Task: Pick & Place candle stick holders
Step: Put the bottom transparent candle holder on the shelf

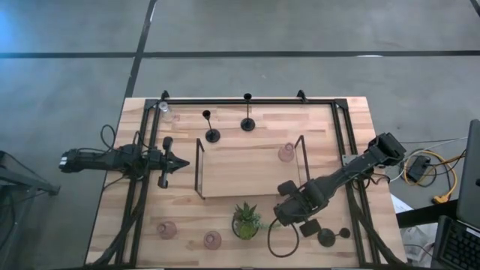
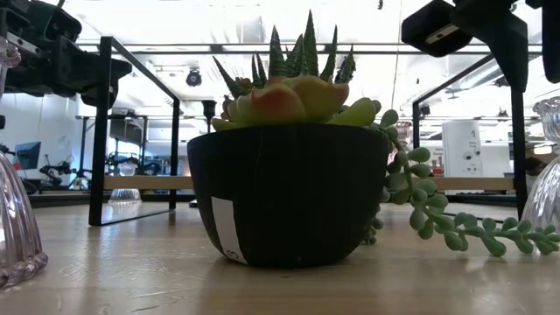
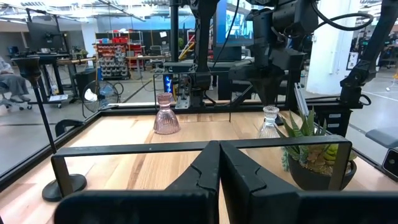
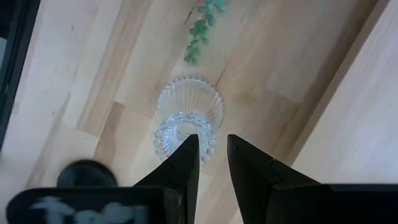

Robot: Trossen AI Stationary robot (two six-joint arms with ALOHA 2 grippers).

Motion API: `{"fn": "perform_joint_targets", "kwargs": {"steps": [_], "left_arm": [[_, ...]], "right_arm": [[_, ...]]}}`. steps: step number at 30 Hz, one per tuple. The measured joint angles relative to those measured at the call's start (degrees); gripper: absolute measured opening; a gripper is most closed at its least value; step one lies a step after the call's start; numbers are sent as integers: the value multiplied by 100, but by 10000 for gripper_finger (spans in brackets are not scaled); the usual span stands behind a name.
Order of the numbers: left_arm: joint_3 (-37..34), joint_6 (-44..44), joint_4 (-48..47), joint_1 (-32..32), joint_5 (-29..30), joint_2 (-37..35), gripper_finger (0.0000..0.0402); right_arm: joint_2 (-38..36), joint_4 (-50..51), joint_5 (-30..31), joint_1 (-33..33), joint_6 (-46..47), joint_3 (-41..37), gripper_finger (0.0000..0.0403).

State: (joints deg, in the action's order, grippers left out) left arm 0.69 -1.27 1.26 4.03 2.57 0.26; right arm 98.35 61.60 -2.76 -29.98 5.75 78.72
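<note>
A squat clear glass holder [image 4: 186, 118] stands upright on its ribbed base on the table, near the front right; it also shows in the left wrist view [image 3: 269, 122]. My right gripper [image 4: 212, 142] points down right over it, its fingers a narrow gap apart. My left gripper [image 1: 177, 161] is shut and empty at the table's left, level, by the wooden tray [image 1: 251, 176]. Two black thin-stemmed holders [image 1: 212, 135] [image 1: 247, 124] stand on their round bases behind the tray. A pink glass holder [image 1: 286, 153] stands in the tray. My right gripper comes at the clear holder's top [image 4: 180, 127] from above, pointing down. One fingertip [image 4: 191, 144] lies over the top's middle and the other stands outside its rim. I cannot tell whether either one touches the glass.
A green potted plant [image 1: 246, 221] stands just left of my right gripper. Two pink glass holders [image 1: 166, 229] [image 1: 213, 240] sit near the front edge, and a clear one [image 1: 163, 107] sits at the far left corner. A black round base [image 1: 328, 237] lies at the front right. A black frame [image 1: 247, 101] rims the table.
</note>
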Motion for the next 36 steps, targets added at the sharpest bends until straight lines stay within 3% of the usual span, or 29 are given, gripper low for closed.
{"fn": "perform_joint_targets", "kwargs": {"steps": [17,21,23,26,31,36], "left_arm": [[0,-1,0,1,0,0,14],[0,-1,0,2,-2,-1,14],[0,-1,0,0,0,-1,14],[0,-1,0,0,0,-1,14],[0,-1,0,0,-2,-1,14],[0,-1,0,1,-2,-1,14]], "right_arm": [[559,-27,-92,-2,-40,-127,85],[605,-28,-136,-2,216,-109,59],[590,-28,-420,33,333,-98,32],[563,-38,-691,60,457,-16,21],[534,35,-755,149,379,389,19],[505,744,-761,439,6,1257,18]]}}
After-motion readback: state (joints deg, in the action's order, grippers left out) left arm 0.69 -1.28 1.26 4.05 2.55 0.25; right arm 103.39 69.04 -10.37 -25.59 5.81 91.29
